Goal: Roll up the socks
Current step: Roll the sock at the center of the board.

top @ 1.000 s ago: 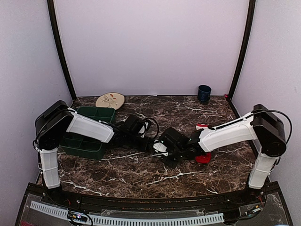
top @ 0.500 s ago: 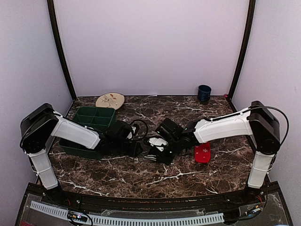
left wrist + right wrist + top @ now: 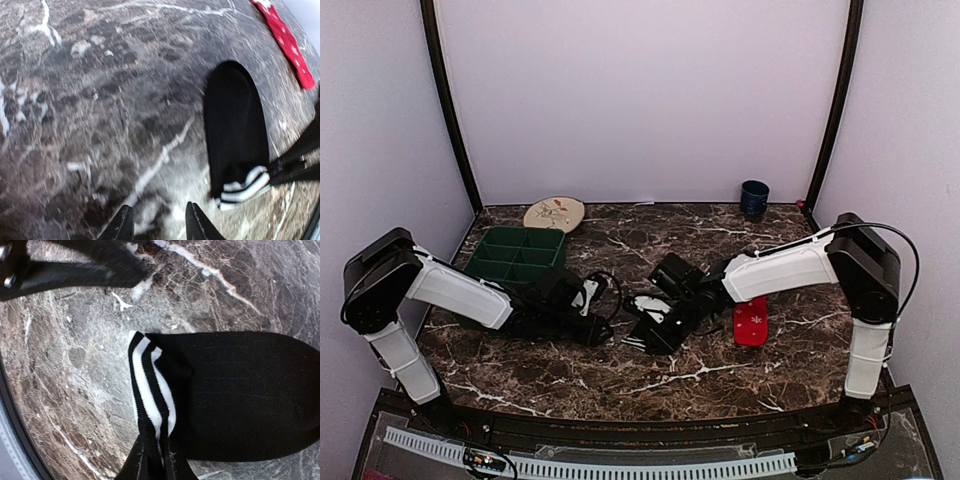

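The black sock [image 3: 240, 395] lies flat on the marble table, its white-striped cuff [image 3: 150, 385] lifted at one corner. My right gripper [image 3: 156, 467] is shut on that cuff edge; in the top view it [image 3: 646, 335] sits at the table's middle. The sock also shows in the left wrist view [image 3: 234, 135]. My left gripper [image 3: 157, 227] is open and empty, low over bare marble just left of the cuff; in the top view it [image 3: 604, 329] is beside the right gripper. The red sock with white snowflakes [image 3: 750, 325] lies flat to the right, apart from both grippers.
A green compartment tray [image 3: 510, 250] stands at the back left, close behind my left arm. A round plate [image 3: 554, 213] lies behind it. A dark blue cup [image 3: 754, 198] stands at the back right. White walls close in the table.
My right gripper has moved left with the black sock's cuff, uncovering the red sock. My left arm has drawn back to the left.
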Tool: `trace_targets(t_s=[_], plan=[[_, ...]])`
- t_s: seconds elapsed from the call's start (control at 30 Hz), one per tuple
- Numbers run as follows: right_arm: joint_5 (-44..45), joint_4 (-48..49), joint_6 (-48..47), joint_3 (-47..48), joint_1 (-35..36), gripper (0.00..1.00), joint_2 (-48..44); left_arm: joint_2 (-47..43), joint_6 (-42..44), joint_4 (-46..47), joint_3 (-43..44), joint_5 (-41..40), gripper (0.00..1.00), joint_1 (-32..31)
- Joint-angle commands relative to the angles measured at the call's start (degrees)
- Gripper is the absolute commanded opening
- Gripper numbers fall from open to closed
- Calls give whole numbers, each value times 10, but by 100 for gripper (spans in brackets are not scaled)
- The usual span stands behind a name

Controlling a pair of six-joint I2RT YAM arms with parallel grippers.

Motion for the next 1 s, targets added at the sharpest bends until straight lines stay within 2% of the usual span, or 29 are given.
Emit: trace_targets(t_s=[0.0, 0.2, 0.37, 0.67, 0.8, 0.97], plan=[[-65, -10, 24, 11, -22, 10, 23, -23, 22, -18, -41, 45, 39, 0], [-129, -28, 37, 31, -50, 10, 41, -49, 53, 8, -49, 84, 40, -1], [-176, -57, 42, 55, -66, 10, 59, -62, 106, -2, -37, 81, 45, -12], [-241, -84, 57, 61, -95, 10, 72, -51, 245, -53, 17, -51, 43, -79], [-259, -94, 61, 62, -99, 10, 74, -36, 294, -28, 28, -124, 41, -104], [-281, -95, 75, 61, -103, 10, 76, -15, 354, 3, 35, -155, 40, -122]])
